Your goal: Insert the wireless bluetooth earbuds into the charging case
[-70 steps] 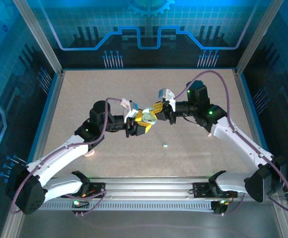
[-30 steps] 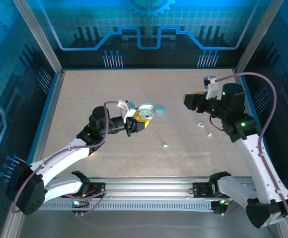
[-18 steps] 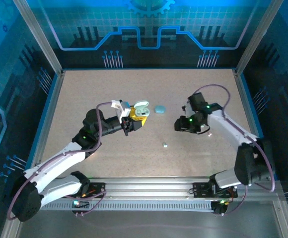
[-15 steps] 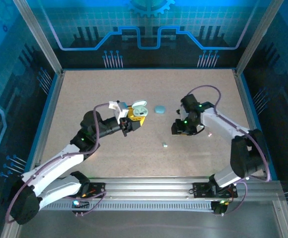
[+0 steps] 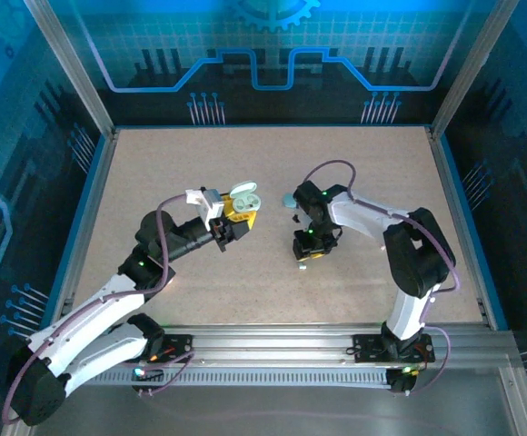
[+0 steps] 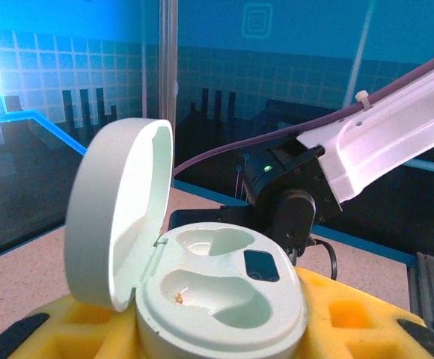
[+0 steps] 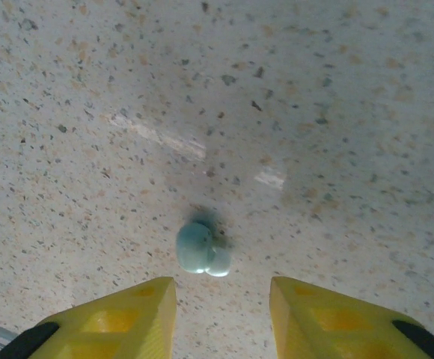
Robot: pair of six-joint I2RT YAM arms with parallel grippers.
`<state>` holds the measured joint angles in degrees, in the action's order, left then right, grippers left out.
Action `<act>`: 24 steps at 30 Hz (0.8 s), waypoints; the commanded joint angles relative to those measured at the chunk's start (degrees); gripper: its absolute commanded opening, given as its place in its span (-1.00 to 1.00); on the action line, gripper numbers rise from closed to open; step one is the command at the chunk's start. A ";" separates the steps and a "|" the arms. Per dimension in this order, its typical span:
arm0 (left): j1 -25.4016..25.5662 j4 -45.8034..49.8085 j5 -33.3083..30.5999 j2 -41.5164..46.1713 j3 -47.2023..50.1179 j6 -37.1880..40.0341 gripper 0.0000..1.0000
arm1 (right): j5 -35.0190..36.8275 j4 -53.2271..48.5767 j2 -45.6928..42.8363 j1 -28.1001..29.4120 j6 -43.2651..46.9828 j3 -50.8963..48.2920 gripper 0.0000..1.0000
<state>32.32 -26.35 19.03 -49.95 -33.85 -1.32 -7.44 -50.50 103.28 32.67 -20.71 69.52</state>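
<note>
Speckled table [image 5: 154,163] w/ both arms over its middle. L arm [image 5: 109,291] runs up from the near-left corner to the charging case [image 6: 221,295]. R arm [image 5: 372,218] loops up from the near-right corner and doubles back, its wrist ending just R of the case and a bit nearer the arm bases.

L gripper [image 5: 238,214] is clamped on the case, w/ yellow fingers [image 6: 352,321] under and either side of the case's base, holding it approx level. Case is open: lid [image 6: 116,232] hinged up on its L side in the L wrist view, two wells facing up, and a small dark window on the R btwn them.

R gripper [image 7: 221,310] points down at the table, R of the case and nearer the bases. Its jaws are apart w/ nothing btwn them.

Blue oval piece [image 5: 288,201] lies on the table just R of the case, partly hidden by the R arm.

One earbud [image 7: 202,250], pale blue-white, lies on the table R of the case and nearer the bases. It sits just beyond the R gripper's fingertips, in line w/ the gap, touching neither.
</note>
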 commanded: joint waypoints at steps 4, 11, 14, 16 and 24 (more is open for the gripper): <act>0.21 0.99 -0.88 1.13 0.18 1.43 -0.33 | 1.63 -2.03 4.31 2.66 0.50 3.29 -0.23; 0.27 1.20 -0.84 0.91 0.14 1.42 -0.32 | 1.90 -3.01 7.29 3.81 1.65 5.14 -0.28; 0.29 1.45 -0.70 0.95 0.08 1.48 -0.32 | 2.37 -3.33 8.35 4.07 1.82 5.53 -0.36; 0.29 1.69 -0.70 1.00 0.10 1.43 -0.32 | 2.42 -3.46 8.65 4.24 1.85 5.79 -0.37; 0.24 1.83 -0.82 0.99 0.18 1.44 -0.32 | 2.93 -4.00 9.05 4.51 1.90 5.93 -0.41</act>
<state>32.34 -24.23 19.00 -49.84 -33.85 -1.10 -5.45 -52.58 111.37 36.12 -19.40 74.15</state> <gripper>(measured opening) 0.383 0.296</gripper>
